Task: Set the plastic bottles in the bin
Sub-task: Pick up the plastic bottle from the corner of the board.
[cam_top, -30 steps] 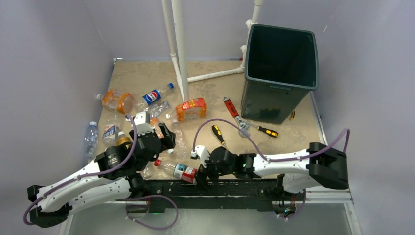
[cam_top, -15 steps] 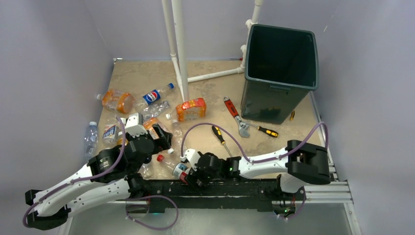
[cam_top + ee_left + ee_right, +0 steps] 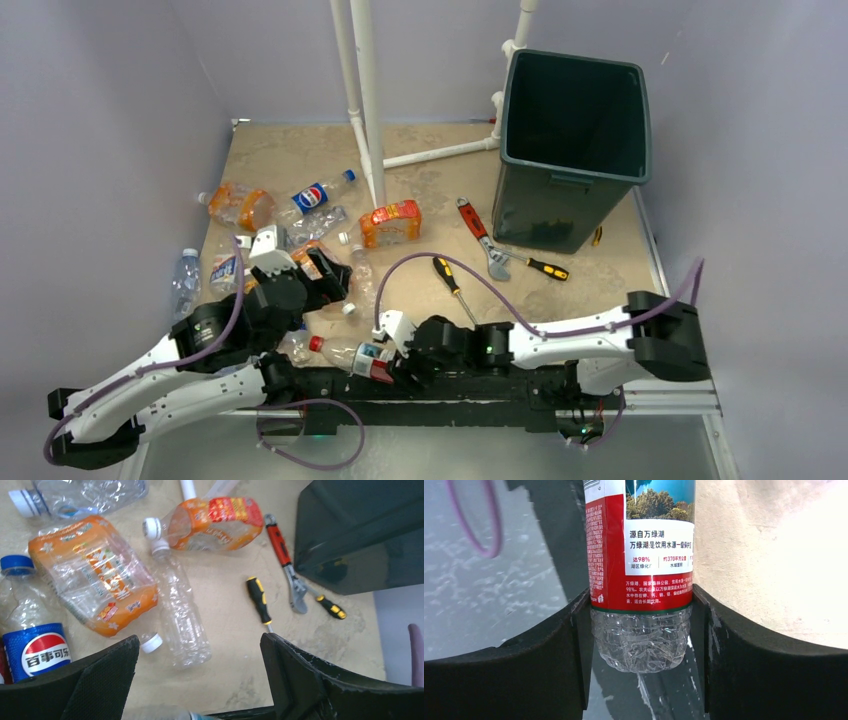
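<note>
Top view: diffuse, even overhead light; shadows on the worktop (image 3: 300,160) are soft and short. The bin (image 3: 575,105) interior reads near black. Fine detail is slightly soft.

Left wrist view: bright, sharp mid-field; small highlights on the clear bottle (image 3: 182,615).

Right wrist view: the worktop at right is overexposed to white; the red-label bottle (image 3: 641,555) print is sharp; the gripper fingers (image 3: 524,675) are underexposed, nearly black.
</note>
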Available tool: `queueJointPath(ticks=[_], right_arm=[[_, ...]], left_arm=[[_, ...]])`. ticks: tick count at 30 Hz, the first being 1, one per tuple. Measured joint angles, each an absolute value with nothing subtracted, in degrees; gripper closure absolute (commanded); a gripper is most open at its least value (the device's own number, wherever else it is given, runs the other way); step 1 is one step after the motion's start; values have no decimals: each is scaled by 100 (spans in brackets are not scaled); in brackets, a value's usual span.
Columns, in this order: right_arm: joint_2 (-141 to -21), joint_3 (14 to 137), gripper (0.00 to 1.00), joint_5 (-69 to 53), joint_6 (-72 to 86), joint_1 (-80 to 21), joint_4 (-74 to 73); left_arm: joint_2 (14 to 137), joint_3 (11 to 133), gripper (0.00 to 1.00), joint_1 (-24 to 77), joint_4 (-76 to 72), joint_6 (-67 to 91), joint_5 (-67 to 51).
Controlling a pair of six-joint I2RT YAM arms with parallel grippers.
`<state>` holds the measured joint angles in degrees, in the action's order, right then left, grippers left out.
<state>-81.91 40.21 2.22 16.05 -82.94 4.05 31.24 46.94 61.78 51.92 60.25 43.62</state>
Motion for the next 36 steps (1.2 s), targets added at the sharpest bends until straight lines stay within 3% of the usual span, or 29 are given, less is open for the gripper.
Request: queueJointPath(ticks=[8, 14, 22, 27, 36], right_arm=[[-6840, 4355, 60, 1, 1437, -8322, -655], [-5553, 4650, 65, 701, 1597, -8324, -998], [-4884, 3756, 65, 1883, 1973, -8322, 1135], [-4869, 3175, 67, 2217, 1966, -8322, 2440], [-4720, 2670, 67, 2196, 1761, -8320, 4235]], left_arm=[[3271, 5717, 10, 6178, 4836, 5544, 4508], [3015, 5850, 7, 6178, 3636, 4862, 4665], [3022, 5649, 3, 6178, 1256, 3634, 4281], [3055, 5332, 4, 6178, 561, 3194, 3634], [3597, 5489, 17, 6173, 338, 2794, 2217]])
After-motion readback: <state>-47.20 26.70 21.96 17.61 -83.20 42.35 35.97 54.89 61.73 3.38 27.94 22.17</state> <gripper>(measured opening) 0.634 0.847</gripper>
